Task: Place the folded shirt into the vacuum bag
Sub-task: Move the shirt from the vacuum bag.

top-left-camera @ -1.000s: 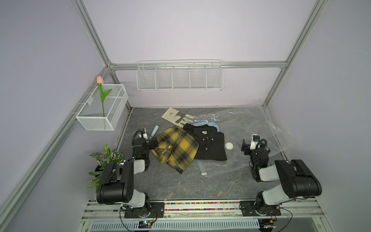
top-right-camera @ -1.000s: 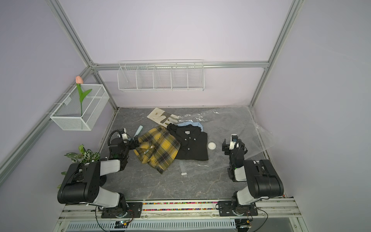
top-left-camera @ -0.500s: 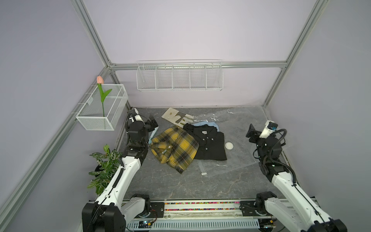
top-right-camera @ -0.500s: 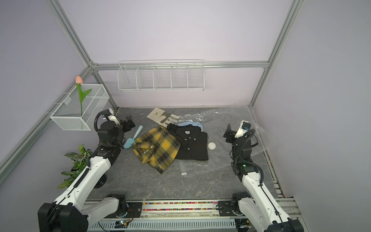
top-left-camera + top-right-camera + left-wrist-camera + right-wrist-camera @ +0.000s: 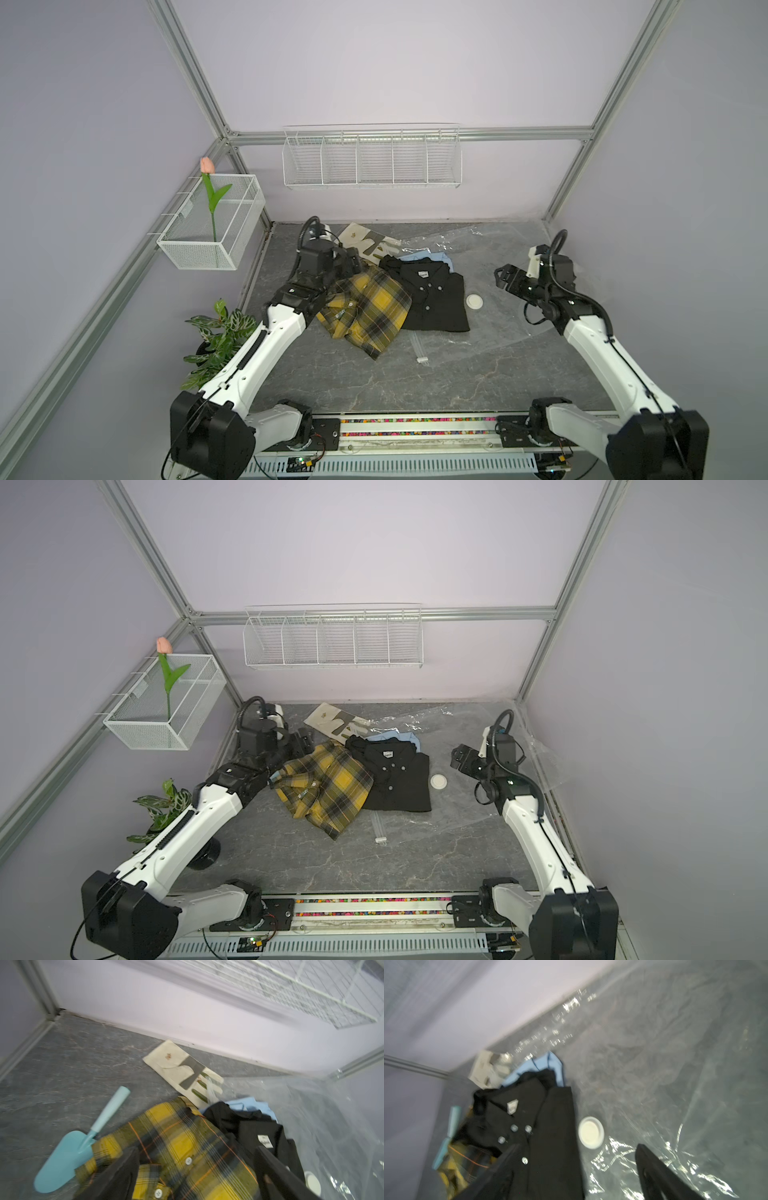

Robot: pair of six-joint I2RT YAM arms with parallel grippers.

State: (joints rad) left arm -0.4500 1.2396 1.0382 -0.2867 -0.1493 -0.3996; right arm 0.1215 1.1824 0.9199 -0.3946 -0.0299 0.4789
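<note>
The clear, crinkly vacuum bag [image 5: 498, 316] lies flat on the counter [image 5: 374, 386]. A folded black shirt [image 5: 432, 299] overlaps it, with a plaid shirt [image 5: 365, 311] alongside. Both arms' jaws are spread and empty.

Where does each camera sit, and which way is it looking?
Top views: high above the robot's bases, looking down across the table; left arm, right arm, left gripper and right gripper show.
Left wrist: on the left arm, facing the yellow plaid shirt, trowel and back wall; its two open fingers show.
Right wrist: on the right arm, facing the black shirt and vacuum bag; its open fingers show.
Shared: both wrist views catch the black shirt and the bag's white valve.
</note>
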